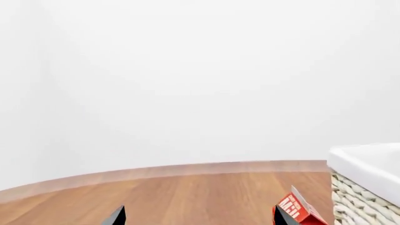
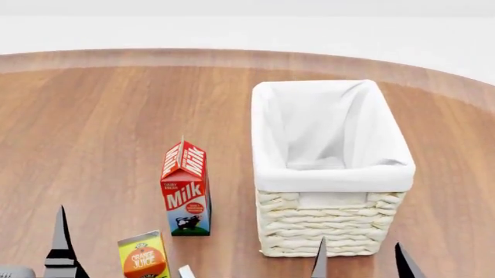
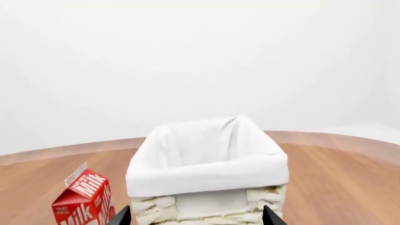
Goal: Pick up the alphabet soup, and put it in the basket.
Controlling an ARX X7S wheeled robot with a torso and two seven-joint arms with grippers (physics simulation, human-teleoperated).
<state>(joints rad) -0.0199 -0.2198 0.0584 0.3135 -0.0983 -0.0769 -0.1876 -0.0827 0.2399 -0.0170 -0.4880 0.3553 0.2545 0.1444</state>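
Both jaws' tips only, apart, empty; orange juice carton cut off by frame edge.

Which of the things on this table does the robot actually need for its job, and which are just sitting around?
Needed:
- cream-white woven wicker basket with white cloth lining
- the soup can is not in view

Just sitting around:
- red-topped milk carton
- yellow orange juice carton

Bright, even, diffuse light; soft faint shadows; slightly soft renders, no glare.
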